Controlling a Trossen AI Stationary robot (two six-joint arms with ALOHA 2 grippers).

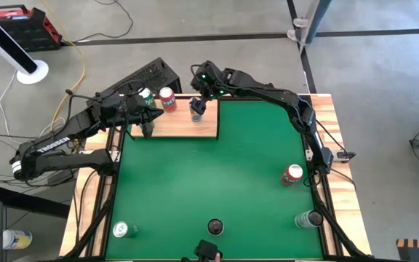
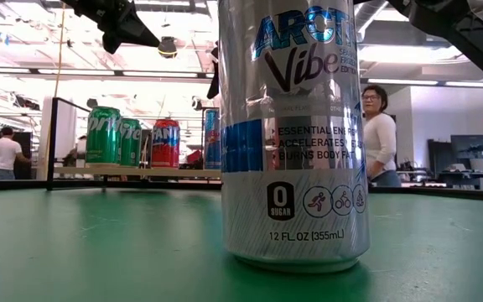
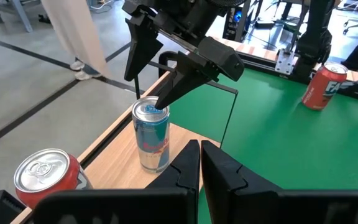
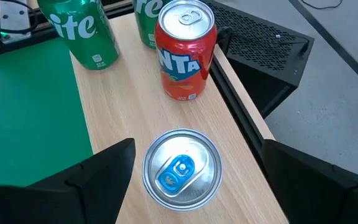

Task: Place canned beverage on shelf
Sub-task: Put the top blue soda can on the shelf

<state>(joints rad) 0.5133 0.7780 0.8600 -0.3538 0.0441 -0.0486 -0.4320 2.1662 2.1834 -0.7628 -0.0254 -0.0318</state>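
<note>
1. The shelf (image 1: 177, 124) lies at the bench's (image 1: 224, 175) far edge, left of centre.
2. On it stand three or perhaps four cans in a row; the rightmost can (image 1: 197, 108) sits directly under the right tool (image 1: 198, 102).
3. The left tool (image 1: 148, 127) hovers over the shelf's left end.
4. Four more cans stand apart near the bench's near and right edges.

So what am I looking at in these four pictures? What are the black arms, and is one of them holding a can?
These are two robot arms at a green table, each ending in a two-finger gripper. One picture looks down from above, one sits at table height behind a big silver can, and two come from cameras on the wrists. On the wooden shelf stand green cans, a red can and a slim blue can. The right gripper hangs open over the blue can, fingers on either side, not gripping it. The left gripper is shut, holding nothing, nearby at the shelf. More cans wait on the table.
</note>
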